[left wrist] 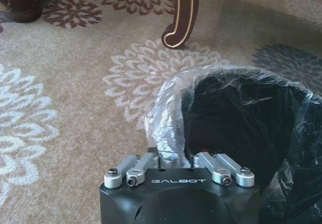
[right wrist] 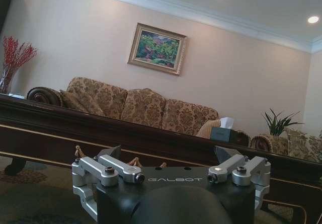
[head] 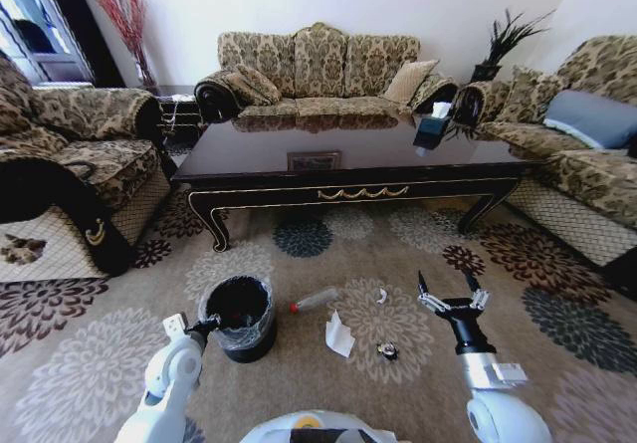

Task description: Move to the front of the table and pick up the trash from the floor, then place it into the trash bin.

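At lower left of the head view, the left hand gripped the rim of the bin. The right hand, lower right, hung released. Bottle, paper and scraps lay on the carpet before the bench.

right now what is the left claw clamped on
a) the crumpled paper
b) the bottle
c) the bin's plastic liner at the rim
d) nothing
c: the left claw is pinched on the clear plastic liner at the rim of the black trash bin; the bottle and crumpled paper lie on the carpet.
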`<state>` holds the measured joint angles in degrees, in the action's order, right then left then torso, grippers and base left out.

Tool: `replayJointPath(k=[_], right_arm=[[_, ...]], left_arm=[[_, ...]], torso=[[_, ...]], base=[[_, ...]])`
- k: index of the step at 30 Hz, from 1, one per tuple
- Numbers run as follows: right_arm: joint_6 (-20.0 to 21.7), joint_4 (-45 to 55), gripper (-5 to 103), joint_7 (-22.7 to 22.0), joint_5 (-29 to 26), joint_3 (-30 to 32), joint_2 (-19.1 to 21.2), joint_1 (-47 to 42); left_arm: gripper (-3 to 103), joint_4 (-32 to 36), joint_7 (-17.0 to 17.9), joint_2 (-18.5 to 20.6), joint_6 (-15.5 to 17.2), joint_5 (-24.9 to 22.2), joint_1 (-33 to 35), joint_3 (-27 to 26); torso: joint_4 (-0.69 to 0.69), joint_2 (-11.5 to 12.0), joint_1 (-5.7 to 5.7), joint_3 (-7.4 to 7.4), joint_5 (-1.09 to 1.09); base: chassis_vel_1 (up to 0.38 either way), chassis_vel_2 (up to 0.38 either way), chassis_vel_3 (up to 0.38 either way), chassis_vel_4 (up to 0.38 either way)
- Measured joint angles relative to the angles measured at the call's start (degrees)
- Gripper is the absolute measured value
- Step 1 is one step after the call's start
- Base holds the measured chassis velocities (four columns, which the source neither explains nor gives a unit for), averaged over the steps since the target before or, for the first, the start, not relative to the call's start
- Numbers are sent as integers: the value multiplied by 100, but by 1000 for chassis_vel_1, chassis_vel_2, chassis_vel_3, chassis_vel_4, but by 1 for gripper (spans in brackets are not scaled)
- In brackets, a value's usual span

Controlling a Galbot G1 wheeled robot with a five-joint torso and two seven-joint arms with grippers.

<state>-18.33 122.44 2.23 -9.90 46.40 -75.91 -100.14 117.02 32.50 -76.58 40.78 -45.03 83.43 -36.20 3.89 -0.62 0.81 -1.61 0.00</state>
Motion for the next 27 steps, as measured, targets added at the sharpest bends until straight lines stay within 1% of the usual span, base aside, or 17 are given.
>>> replayJointPath(k=[2,3,4,5,6,8,12,18,19,20,21,22,23,26,27], right_arm=[[-1,-3,100,0,-1,0,2,1],[-3,-9,100,-2,-5,-1,6,3],[-4,-10,100,-2,-12,-3,10,9],[-4,-10,100,-5,-21,-5,15,11],[-4,-10,100,-5,-21,-5,15,11],[-4,-10,100,-13,-36,-16,25,17],[23,-22,100,-83,-52,-63,47,46],[147,-142,100,-187,-34,-195,89,125],[662,-175,100,-431,-61,-351,132,139],[825,-172,100,-513,-105,-393,142,132],[1126,-171,100,-701,-226,-498,167,128],[1126,-171,100,-701,-226,-498,167,128],[1507,-193,100,-950,-390,-648,206,159],[2227,-336,100,-1398,-1016,-983,291,305],[2482,-393,100,-1584,-1337,-1118,319,377]], left_arm=[[27,5,1,-1,1,7,11,-9],[16,20,9,-3,2,22,35,-38],[16,32,27,-4,2,31,54,-62],[11,42,31,-4,4,37,72,-93],[11,42,31,-4,4,37,72,-93],[4,83,6,-5,12,31,101,-120],[4,201,32,-7,14,41,189,-223],[4,562,30,-29,14,41,410,-466],[4,877,7,-57,0,42,584,-624],[4,941,-5,-71,-7,43,623,-650],[4,1056,-31,-98,-22,43,698,-694],[4,1056,-31,-98,-22,43,698,-694],[4,1184,-68,-130,-46,47,788,-733],[4,1418,-97,-176,-80,104,956,-828],[4,1493,-101,-183,-88,123,997,-868]], torso=[[0,0,0,0,0],[-1,0,0,0,0],[-1,0,0,0,0],[-2,0,0,0,0],[-2,0,0,0,0],[-2,0,0,0,0],[-1,0,0,0,0],[-1,0,0,-1,0],[-2,0,0,0,1],[-2,0,0,-1,1],[-1,0,0,0,0],[-1,0,0,0,0],[0,0,0,0,-1],[-1,0,0,0,0],[-2,0,0,0,0]], base=[[0,0,0,0],[0,0,0,0],[0,0,0,0],[0,0,0,0],[0,0,0,0],[0,0,0,0],[0,0,0,0],[0,0,0,0],[0,0,0,0],[0,0,0,0],[0,0,0,0],[0,0,0,0],[0,0,0,0],[0,0,0,0],[0,0,0,0]])
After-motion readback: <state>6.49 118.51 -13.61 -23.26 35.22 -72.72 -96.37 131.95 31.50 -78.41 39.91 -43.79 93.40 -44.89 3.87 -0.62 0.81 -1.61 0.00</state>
